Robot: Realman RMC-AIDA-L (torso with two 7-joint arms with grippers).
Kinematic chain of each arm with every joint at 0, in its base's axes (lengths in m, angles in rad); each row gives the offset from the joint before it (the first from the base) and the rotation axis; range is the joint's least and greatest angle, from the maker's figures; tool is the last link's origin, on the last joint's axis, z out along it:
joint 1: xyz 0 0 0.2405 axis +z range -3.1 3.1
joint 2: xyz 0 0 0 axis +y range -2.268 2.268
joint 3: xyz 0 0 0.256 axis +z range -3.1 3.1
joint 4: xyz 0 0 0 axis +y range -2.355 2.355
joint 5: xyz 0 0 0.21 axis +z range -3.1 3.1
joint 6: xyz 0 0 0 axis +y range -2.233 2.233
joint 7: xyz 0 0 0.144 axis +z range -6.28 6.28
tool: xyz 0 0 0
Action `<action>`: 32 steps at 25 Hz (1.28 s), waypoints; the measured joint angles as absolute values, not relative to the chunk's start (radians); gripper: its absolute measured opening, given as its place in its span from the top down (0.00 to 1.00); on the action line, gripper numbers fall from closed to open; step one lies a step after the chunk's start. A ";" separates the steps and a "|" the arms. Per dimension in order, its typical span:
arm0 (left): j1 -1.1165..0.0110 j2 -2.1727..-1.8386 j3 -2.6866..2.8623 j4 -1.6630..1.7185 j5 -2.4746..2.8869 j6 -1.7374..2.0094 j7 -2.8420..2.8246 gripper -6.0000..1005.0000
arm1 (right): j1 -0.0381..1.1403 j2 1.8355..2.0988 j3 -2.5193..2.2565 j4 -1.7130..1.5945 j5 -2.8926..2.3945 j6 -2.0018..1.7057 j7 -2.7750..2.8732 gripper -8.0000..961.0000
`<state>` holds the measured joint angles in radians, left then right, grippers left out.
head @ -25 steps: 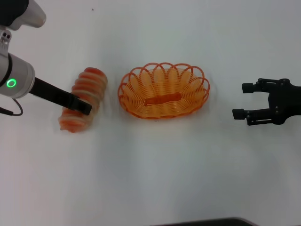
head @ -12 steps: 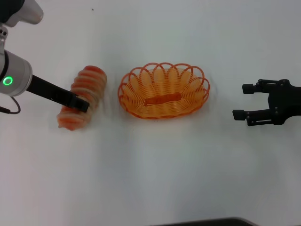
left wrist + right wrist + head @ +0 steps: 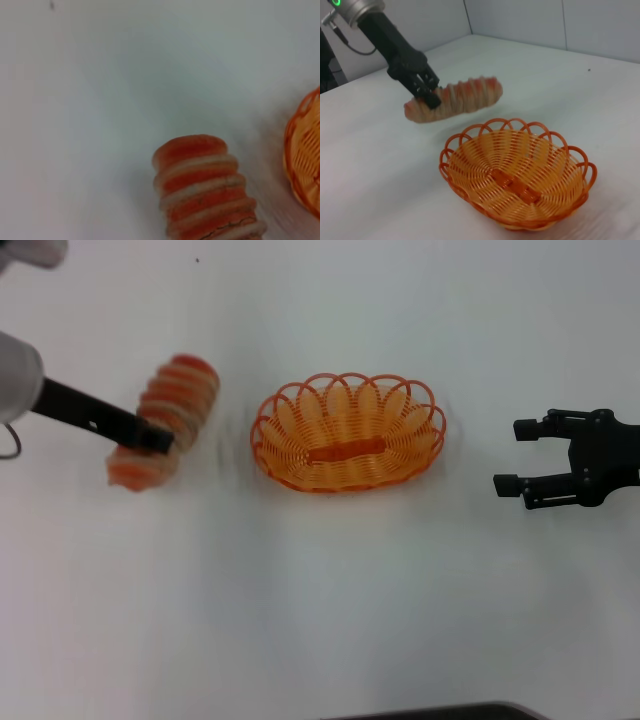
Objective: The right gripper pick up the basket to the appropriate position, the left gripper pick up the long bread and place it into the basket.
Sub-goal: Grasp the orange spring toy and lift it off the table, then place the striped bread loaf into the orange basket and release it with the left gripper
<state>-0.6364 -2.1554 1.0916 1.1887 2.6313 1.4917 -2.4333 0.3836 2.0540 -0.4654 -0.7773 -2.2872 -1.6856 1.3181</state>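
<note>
My left gripper [image 3: 152,439] is shut on the long bread [image 3: 168,418], a cream loaf with orange-red ridges, and holds it in the air left of the basket. The right wrist view shows the loaf [image 3: 465,97] lifted off the table in the left gripper [image 3: 427,92]. The left wrist view shows the loaf's end [image 3: 202,187]. The orange oval basket [image 3: 347,432] stands on the table in the middle, empty; it also shows in the right wrist view [image 3: 517,177]. My right gripper [image 3: 515,455] is open and empty, to the right of the basket and apart from it.
The white table [image 3: 330,610] runs all round. A dark edge [image 3: 440,712] shows at the bottom of the head view. Grey wall panels [image 3: 580,25] stand behind the table in the right wrist view.
My left gripper has lifted the long bread off the table and drawn it up and slightly left. The basket and right gripper have not moved.
</note>
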 joint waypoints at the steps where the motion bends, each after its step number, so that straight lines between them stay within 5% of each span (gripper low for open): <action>1: -0.646 -2.154 1.044 1.198 2.622 1.510 -2.377 0.62 | 0.384 2.054 -0.466 -0.777 -2.287 -1.686 1.318 0.04; 9: -0.693 -2.127 0.894 1.266 2.401 1.765 -1.879 0.65 | 0.384 2.054 -0.471 -0.778 -2.288 -1.692 1.320 0.04; 15: -0.719 -2.158 1.019 1.289 2.378 1.745 -1.717 0.67 | 0.389 2.054 -0.479 -0.778 -2.296 -1.694 1.340 0.04; 32: -0.740 -2.171 1.439 1.122 2.376 1.355 -1.785 0.67 | 0.393 2.055 -0.494 -0.778 -2.296 -1.695 1.350 0.04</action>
